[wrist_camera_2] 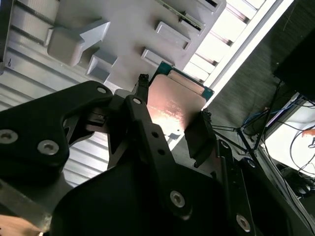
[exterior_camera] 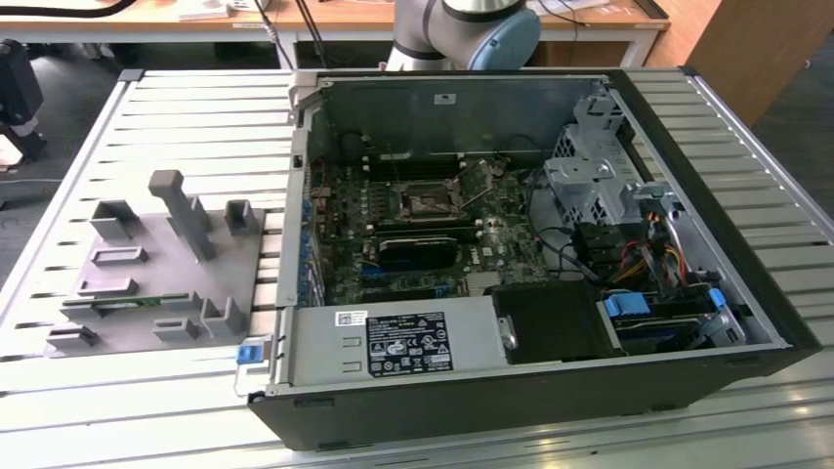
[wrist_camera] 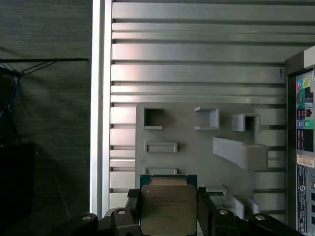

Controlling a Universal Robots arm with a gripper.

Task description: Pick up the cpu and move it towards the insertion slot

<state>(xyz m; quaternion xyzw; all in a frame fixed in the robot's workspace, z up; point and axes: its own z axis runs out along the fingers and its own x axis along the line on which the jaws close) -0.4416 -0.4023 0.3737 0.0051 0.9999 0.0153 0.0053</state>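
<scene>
A slatted metal table [exterior_camera: 170, 107] carries a grey fixture plate [wrist_camera: 197, 147] beside an open computer case [exterior_camera: 521, 405]. My gripper [wrist_camera_2: 173, 101] clamps the cpu [wrist_camera: 168, 209] by two opposite edges above that plate, well apart from the insertion slot [exterior_camera: 427, 203].

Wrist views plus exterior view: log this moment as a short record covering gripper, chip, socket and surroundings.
gripper: shut on the chip, a finger at each side
chip: held over the grey plate
socket: on the board inside the open computer case
plate position: on the slatted table, at the exterior view's left of the case
</scene>
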